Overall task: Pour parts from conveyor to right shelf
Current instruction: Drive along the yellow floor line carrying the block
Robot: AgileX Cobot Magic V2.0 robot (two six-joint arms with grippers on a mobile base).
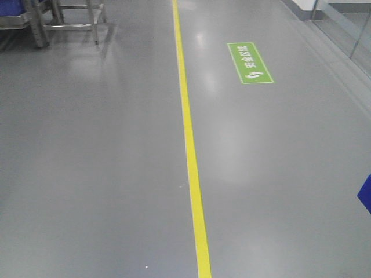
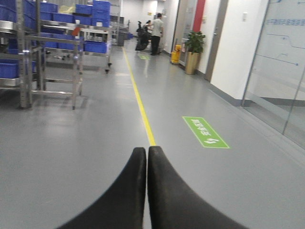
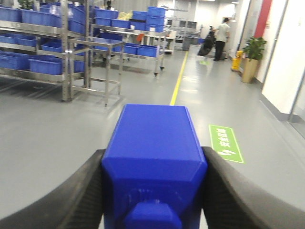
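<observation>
1. Bright-blue glossy plastic forms the block (image 3: 155, 162), which fills the lower centre of the right wrist view. It has a flat top face and sloped shoulders at its near end. A short knob points toward the camera at the bottom edge.
2. The right gripper (image 3: 152, 153) grips the block. Its curved black fingers (image 3: 71, 195) press against the block's left and right sides, holding it above the floor.
3. The left gripper (image 2: 146, 151) is closed on nothing. Its two black fingers meet tip to tip at the lower centre of the left wrist view.
4. In the front-facing view a small blue corner (image 1: 365, 194) pokes in at the right edge. I cannot tell whether it is the block.
5. The grey floor (image 1: 87, 174) is smooth and reflective. A yellow line (image 1: 188, 139) runs from the top to the bottom of the frame, and a green floor sign (image 1: 250, 62) lies to its right in the upper part.
6. Steel racks (image 3: 62, 47) carrying blue bins (image 3: 45, 64) stand in the upper left of the right wrist view, well apart from the block.
7. A person (image 3: 221, 36) and a potted plant (image 3: 252, 50) appear far off in the upper right of that view.
</observation>
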